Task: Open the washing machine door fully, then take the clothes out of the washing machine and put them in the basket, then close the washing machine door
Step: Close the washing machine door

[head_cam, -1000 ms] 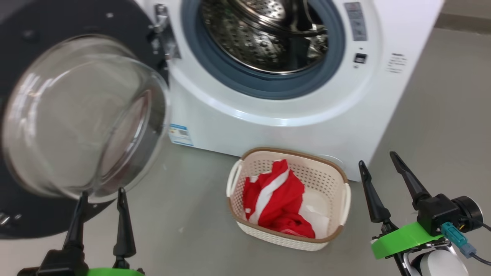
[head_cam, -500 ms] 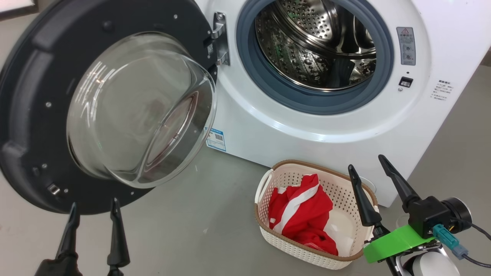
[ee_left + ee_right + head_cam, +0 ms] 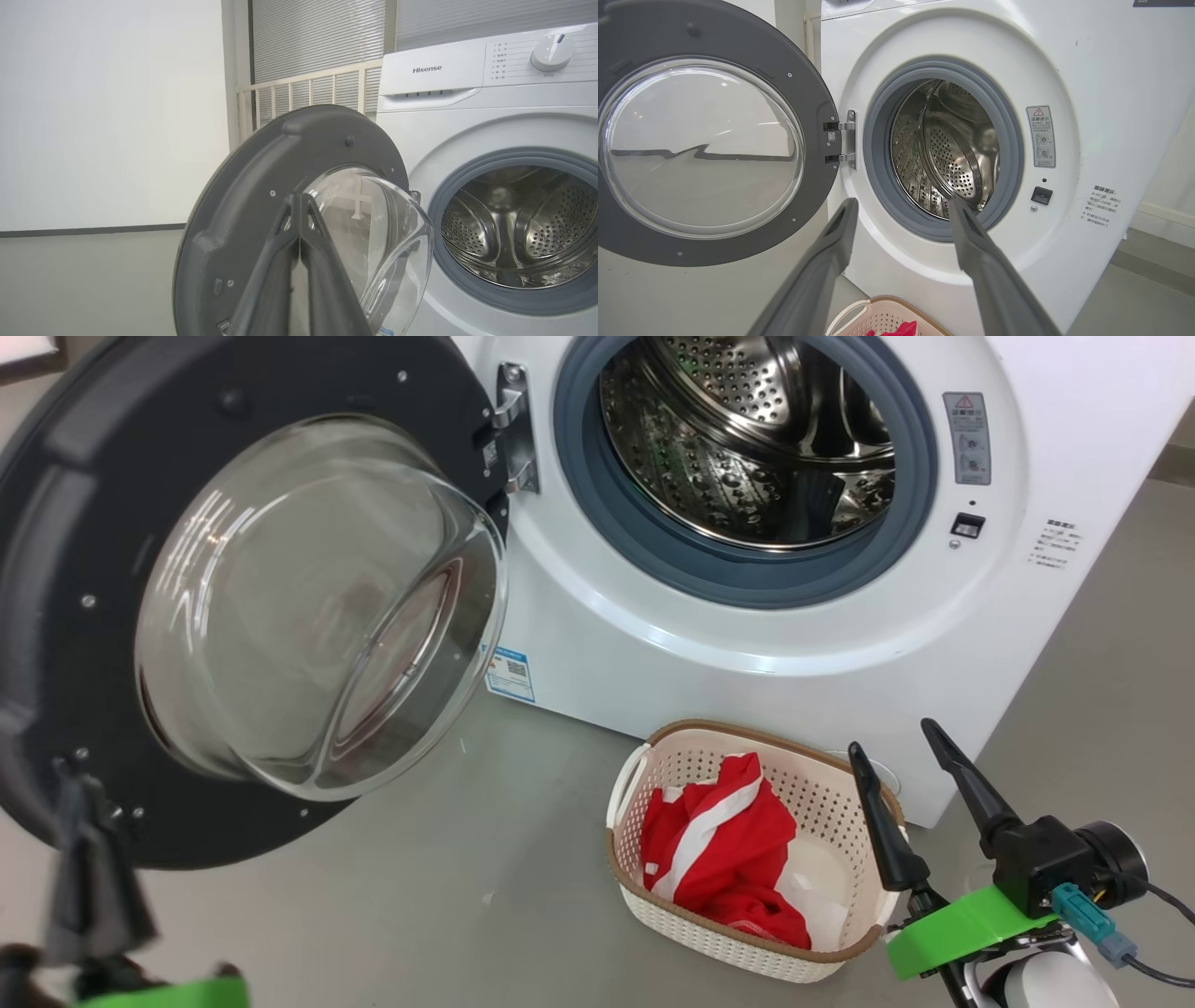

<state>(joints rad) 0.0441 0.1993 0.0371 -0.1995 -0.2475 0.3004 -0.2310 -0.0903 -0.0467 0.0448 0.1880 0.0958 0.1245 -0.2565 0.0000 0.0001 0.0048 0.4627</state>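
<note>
Right gripper (image 3: 891,735): two long, tapering black fingers (image 3: 883,833) on a bright green bracket (image 3: 962,926), black camera block (image 3: 1050,866), teal plug (image 3: 1086,905) with dark cable (image 3: 1163,973), rounded white wrist (image 3: 1055,987). Left gripper (image 3: 77,786): same black and green.

Bright, even light; glare streaks the black-rimmed round glass washing machine door (image 3: 308,597); the dark-fingered left gripper (image 3: 79,803) is blurred.
</note>
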